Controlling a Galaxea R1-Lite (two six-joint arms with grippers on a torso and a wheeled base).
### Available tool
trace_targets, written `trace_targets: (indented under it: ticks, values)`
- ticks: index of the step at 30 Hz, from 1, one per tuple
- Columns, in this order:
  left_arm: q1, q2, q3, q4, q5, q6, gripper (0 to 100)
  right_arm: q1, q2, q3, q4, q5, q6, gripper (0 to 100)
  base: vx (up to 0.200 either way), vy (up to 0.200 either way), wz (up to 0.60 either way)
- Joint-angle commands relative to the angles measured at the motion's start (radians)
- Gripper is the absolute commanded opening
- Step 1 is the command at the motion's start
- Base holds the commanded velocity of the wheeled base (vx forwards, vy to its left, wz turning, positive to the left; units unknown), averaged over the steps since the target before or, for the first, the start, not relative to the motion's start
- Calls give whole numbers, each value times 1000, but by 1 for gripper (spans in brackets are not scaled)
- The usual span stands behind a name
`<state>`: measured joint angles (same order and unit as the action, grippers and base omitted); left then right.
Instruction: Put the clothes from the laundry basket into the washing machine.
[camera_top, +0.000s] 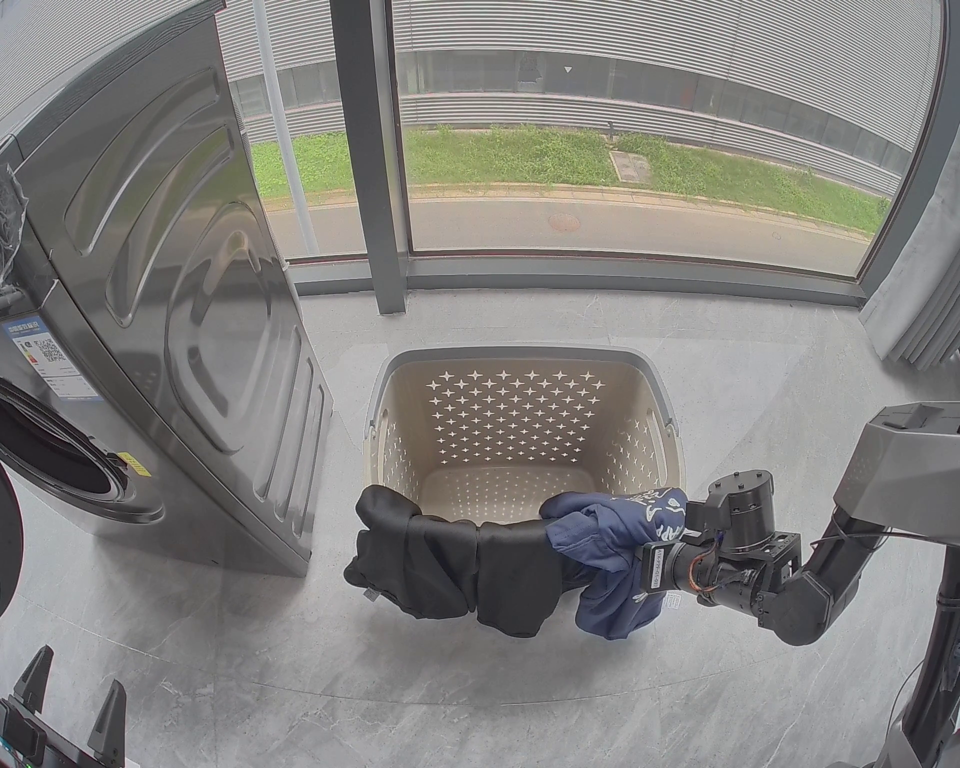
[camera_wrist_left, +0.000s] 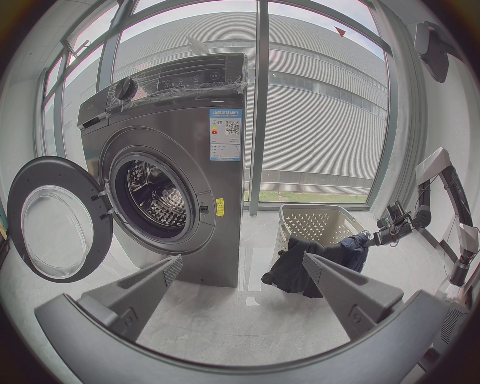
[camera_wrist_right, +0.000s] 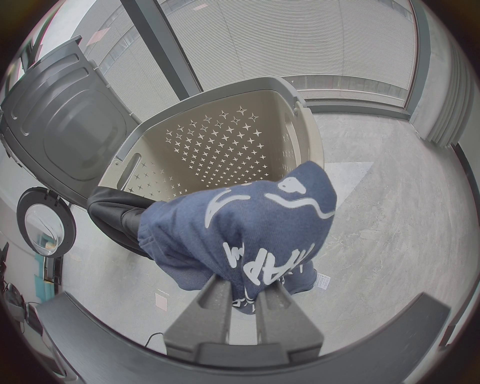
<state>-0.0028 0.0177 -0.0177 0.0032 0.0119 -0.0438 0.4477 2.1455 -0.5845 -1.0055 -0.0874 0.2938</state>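
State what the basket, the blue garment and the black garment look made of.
Basket: likely moulded plastic, matte beige, with star-shaped perforations.
Blue garment: soft knit fabric, probably cotton jersey, white print, folds loosely.
Black garment: smoother fabric with faint sheen, possibly synthetic.

The washing machine (camera_wrist_left: 165, 165) stands open, clothes (camera_wrist_left: 290, 265) draped over the laundry basket (camera_wrist_left: 320, 222)

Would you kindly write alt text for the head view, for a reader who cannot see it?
The right gripper is shut on a navy garment at the near rim of a beige laundry basket, beside a black garment draped over that rim. A grey washing machine stands to the left.
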Motion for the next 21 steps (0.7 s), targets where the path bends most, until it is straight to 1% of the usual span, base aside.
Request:
trace_targets:
  ticks: [1, 3, 4, 5, 7, 8, 14, 16, 18, 21]
  values:
    - [0, -7, 15, 0, 0, -1, 100, 13, -96, 52, -1, 0, 2, 0, 0, 0, 0]
    - [0, -7, 15, 0, 0, -1, 100, 19, -162, 91, -1, 0, 1, 0, 0, 0, 0]
    - [0, -7, 15, 0, 0, -1, 100, 19, -162, 91, -1, 0, 1, 0, 0, 0, 0]
    - [0, -7, 15, 0, 0, -1, 100, 34, -236, 124, -1, -2, -2, 0, 0, 0, 0]
    - [0, -7, 15, 0, 0, -1, 100, 42, -271, 140, 1, -2, -2, 0, 0, 0, 0]
    - [0, -7, 15, 0, 0, -1, 100, 52, -334, 163, 1, -2, -5, 0, 0, 0, 0]
    - [0, -7, 15, 0, 0, -1, 100, 86, -455, 189, 2, -3, -10, 0, 0, 0, 0]
    - [0, -7, 15, 0, 0, -1, 100, 103, -510, 190, 7, -15, -12, 0, 0, 0, 0]
    - [0, -7, 15, 0, 0, -1, 100, 128, -566, 190, 18, -44, -18, 0, 0, 0, 0]
    - [0, -7, 15, 0, 0, -1, 100, 146, -619, 193, 21, -52, -30, 0, 0, 0, 0]
